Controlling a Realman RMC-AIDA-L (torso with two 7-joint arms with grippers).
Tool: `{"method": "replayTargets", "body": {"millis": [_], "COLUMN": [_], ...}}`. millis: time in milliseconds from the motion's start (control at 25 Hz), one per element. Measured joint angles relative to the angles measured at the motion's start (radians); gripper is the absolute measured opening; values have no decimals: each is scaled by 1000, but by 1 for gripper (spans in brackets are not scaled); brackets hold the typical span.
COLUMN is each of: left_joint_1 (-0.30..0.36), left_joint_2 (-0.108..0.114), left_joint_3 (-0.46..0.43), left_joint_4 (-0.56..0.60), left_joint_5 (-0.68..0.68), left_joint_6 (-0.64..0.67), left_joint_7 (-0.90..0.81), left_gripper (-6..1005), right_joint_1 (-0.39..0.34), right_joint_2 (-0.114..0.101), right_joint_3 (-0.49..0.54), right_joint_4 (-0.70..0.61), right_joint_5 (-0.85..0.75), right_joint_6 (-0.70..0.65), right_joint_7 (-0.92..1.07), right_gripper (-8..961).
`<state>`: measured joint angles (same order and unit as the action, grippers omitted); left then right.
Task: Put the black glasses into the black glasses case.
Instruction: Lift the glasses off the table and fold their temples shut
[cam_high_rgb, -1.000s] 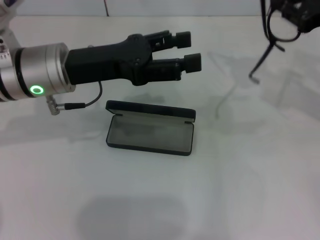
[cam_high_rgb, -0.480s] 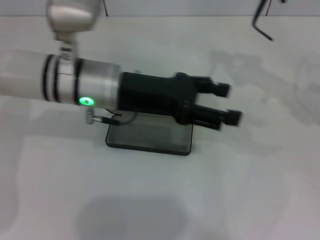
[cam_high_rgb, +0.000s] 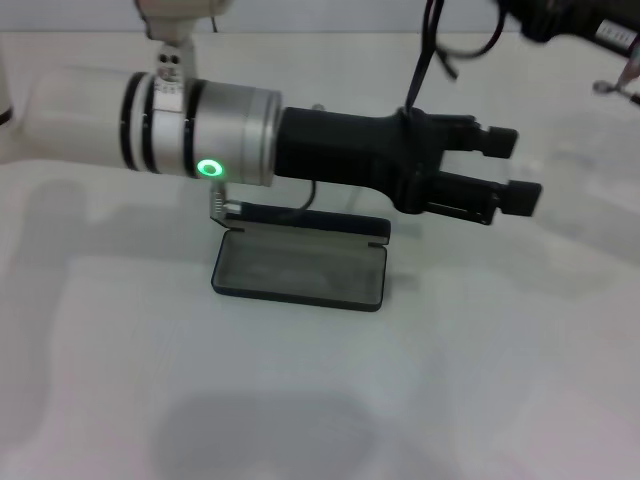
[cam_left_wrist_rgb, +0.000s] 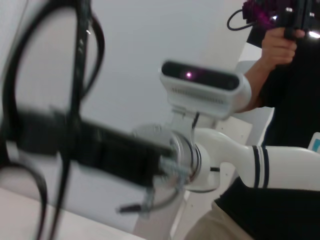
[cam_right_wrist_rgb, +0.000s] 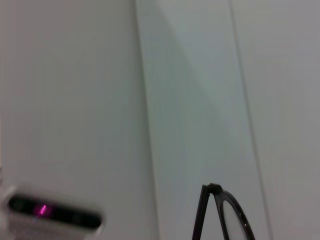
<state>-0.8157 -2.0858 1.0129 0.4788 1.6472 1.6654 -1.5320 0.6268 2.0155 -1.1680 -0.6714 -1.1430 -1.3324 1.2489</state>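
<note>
**Glasses aloft, case open and waiting**

The case (cam_high_rgb: 299, 266) lies open on the white worktop (cam_high_rgb: 480, 380), lid hinged up at the far edge, grey lining bare. Nothing is in it, so the placing itself is not yet done.

The glasses (cam_high_rgb: 432, 45) are off the worktop, up at the far edge of the head view, where a thin black temple arm and part of a rim hang down above and beyond the case. The right wrist view shows one rim and a temple (cam_right_wrist_rgb: 220, 215) close under that camera, against a blank wall. From this I judge that the right arm carries them, but the right tool itself is at the top right corner of the head view, mostly cut off, and I cannot tell how its fingers stand.

The left tool (cam_high_rgb: 505, 170) reaches out across the scene, above the case and past its right end, holding nothing, its two fingers parted with a plain gap between them. The left wrist view shows the glasses' rim and temple (cam_left_wrist_rgb: 80, 75) very near it.

Done, by the look of things: glasses lifted, case opened. Left: bring the glasses down over the case, lay them inside the lining, let go.
</note>
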Motion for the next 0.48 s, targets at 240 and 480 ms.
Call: {"method": "replayTargets", "body": {"millis": [240, 480], "left_joint_1": [46, 48], "left_joint_2": [1, 5], "left_joint_3": [0, -1], "left_joint_4": [71, 75], "left_joint_5": [-15, -17], "left_joint_6": [18, 26], "left_joint_7": [-13, -14], "left_gripper": [855, 855], "right_joint_1": [-1, -2], "right_joint_2": [-4, -22], "right_joint_3": [-4, -4], "right_joint_4": [-3, -3], "right_joint_5": [-139, -211], "right_joint_6": [-13, -38], "right_joint_7": [38, 56], "right_gripper": [113, 113]}}
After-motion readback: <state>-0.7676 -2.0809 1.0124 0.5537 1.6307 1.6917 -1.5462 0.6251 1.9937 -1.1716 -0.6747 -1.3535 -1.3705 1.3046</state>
